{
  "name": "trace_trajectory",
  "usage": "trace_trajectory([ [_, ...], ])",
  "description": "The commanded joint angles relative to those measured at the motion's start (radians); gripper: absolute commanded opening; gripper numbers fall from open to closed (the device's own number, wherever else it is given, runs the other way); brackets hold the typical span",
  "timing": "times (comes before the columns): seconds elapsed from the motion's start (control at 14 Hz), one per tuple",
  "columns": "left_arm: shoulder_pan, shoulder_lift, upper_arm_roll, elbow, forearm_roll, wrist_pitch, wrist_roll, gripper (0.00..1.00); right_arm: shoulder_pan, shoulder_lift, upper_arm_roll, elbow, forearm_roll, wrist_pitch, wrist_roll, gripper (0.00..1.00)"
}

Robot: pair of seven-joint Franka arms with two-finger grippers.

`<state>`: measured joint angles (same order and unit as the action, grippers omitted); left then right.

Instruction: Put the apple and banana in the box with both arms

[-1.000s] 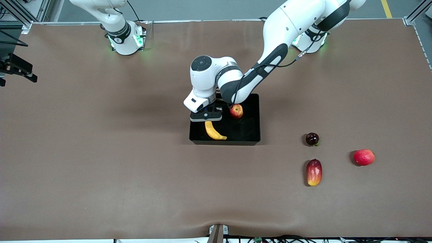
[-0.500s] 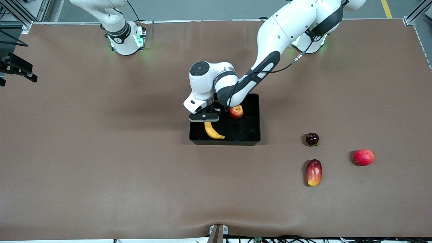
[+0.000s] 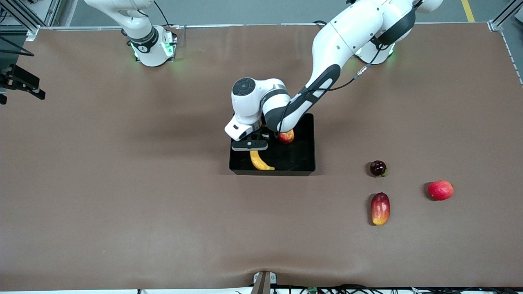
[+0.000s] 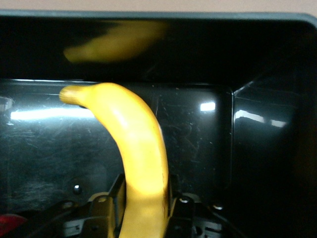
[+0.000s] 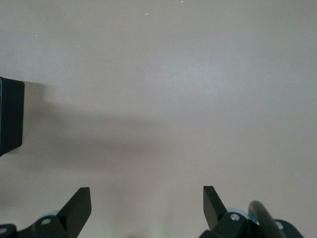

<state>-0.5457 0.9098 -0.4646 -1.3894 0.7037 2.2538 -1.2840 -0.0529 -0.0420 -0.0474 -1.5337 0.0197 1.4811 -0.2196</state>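
Note:
The black box (image 3: 304, 171) sits mid-table. Inside it the apple (image 3: 287, 137) rests near the wall farther from the front camera, partly covered by the left arm. My left gripper (image 3: 250, 147) hangs low in the box, its fingers (image 4: 115, 198) pressed against both sides of the yellow banana (image 3: 258, 161). The banana's free end points at the box wall nearest the front camera. In the left wrist view the banana (image 4: 138, 144) curves out from my left gripper (image 4: 143, 198) over the glossy box floor (image 4: 198, 148). My right gripper (image 5: 147, 198) waits open over bare table.
Toward the left arm's end of the table lie a dark round fruit (image 3: 378, 168), an elongated red-yellow fruit (image 3: 380, 208) and a plain red fruit (image 3: 441, 190). A corner of the box (image 5: 10, 116) shows in the right wrist view.
The left gripper has sunk a little deeper into the box with the banana, so less of the banana shows below it. The right arm has not moved.

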Motion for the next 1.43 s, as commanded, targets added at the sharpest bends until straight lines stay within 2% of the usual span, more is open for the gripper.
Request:
trace_trajectory([
  [0.0, 0.003, -0.018, 0.003, 0.01, 0.023, 0.009, -0.022, 1.0, 0.002, 0.007, -0.005, 0.015, 0.014, -0.012, 0.011, 1.0],
  [0.21, 0.027, -0.081, -0.002, 0.012, -0.001, -0.04, -0.021, 1.0, 0.004, 0.007, -0.005, 0.015, 0.014, -0.012, 0.012, 1.0],
  [0.57, 0.16, -0.305, -0.022, 0.013, -0.171, -0.187, 0.043, 1.0, 0.004, 0.007, -0.005, 0.015, 0.014, -0.012, 0.012, 1.0],
  [0.86, 0.343, -0.468, -0.022, 0.013, -0.34, -0.356, 0.367, 1.0, 0.002, 0.008, -0.005, 0.014, 0.014, -0.012, 0.011, 1.0],
  [1.07, 0.447, -0.557, -0.016, 0.012, -0.332, -0.454, 0.463, 1.0, 0.002, 0.007, -0.005, 0.013, 0.014, -0.012, 0.011, 1.0],
  [1.36, 0.575, -0.637, -0.023, 0.012, -0.375, -0.542, 0.769, 1.0, 0.002, 0.007, -0.005, 0.013, 0.014, -0.012, 0.011, 1.0],
])
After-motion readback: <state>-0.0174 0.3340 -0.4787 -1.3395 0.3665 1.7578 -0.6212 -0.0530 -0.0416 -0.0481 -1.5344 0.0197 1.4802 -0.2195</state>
